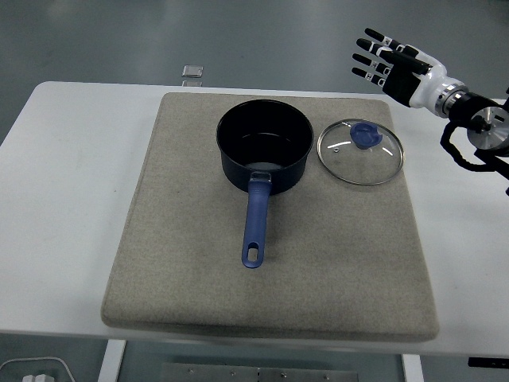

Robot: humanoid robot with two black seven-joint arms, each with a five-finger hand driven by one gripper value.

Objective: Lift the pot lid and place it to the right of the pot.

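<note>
A dark blue pot (pixel 265 146) with a long blue handle (pixel 254 223) stands uncovered on a grey mat (pixel 270 270). Its glass lid (pixel 360 151), with a blue knob (pixel 366 134), lies flat on the mat just right of the pot. My right hand (pixel 386 62) hovers above and to the right of the lid, beyond the mat's far right corner, with fingers spread and nothing in them. The left arm does not show.
The mat covers most of the white table (pixel 56 183). A small clear object (pixel 192 72) lies at the table's far edge, left of the pot. A white cable (pixel 32 368) shows on the floor at the bottom left.
</note>
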